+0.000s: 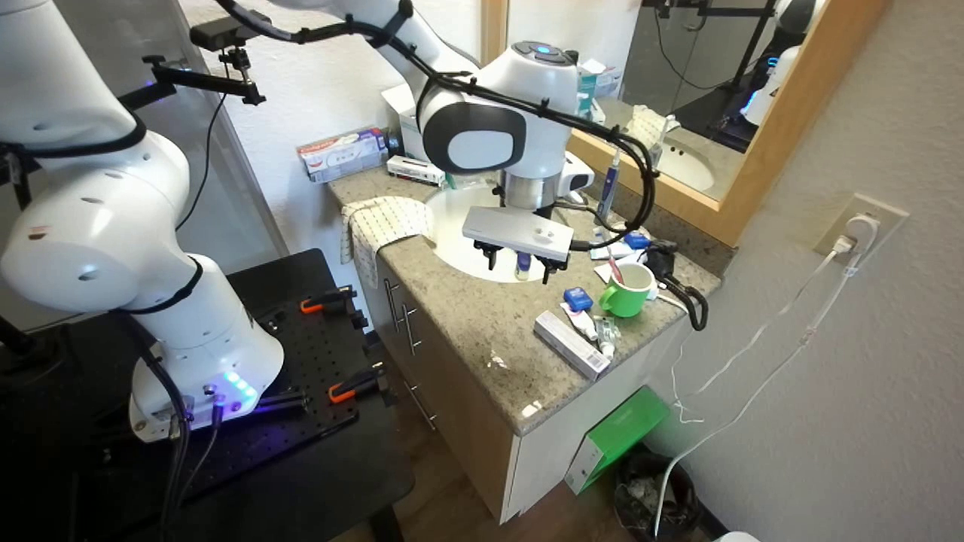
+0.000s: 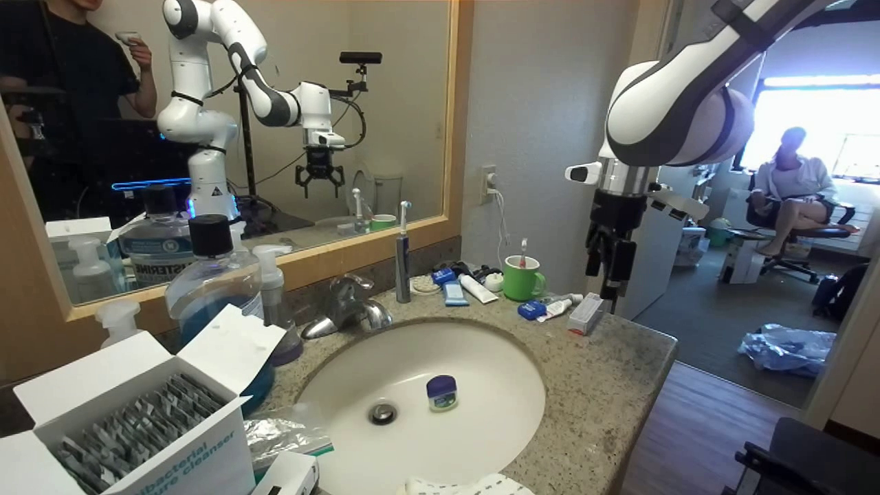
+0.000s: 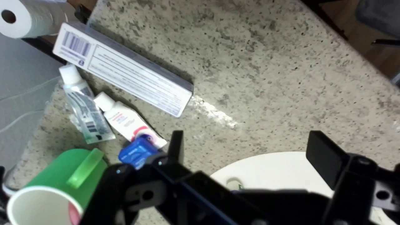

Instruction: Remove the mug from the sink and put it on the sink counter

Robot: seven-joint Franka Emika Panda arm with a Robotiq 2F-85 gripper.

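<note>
The green mug (image 1: 622, 301) with a white inside stands upright on the speckled counter (image 1: 452, 301), not in the sink, with a toothbrush in it. It also shows in an exterior view (image 2: 519, 282) and at the lower left of the wrist view (image 3: 59, 170). The white sink (image 2: 495, 371) holds a small jar with a purple lid (image 2: 441, 394), mostly hidden in the wrist view (image 3: 233, 184). My gripper (image 1: 521, 266) is above the counter and the near part of the sink, apart from the mug. In the wrist view its fingers (image 3: 247, 150) are wide open with nothing between them.
A long toothpaste box (image 3: 125, 72), two small tubes (image 3: 126, 120) and a blue floss box (image 3: 137, 153) lie near the mug. A faucet (image 2: 350, 306), electric toothbrush (image 2: 403, 265) and mouthwash bottle (image 2: 213, 275) stand along the mirror side. A towel (image 1: 388, 222) hangs over the counter edge.
</note>
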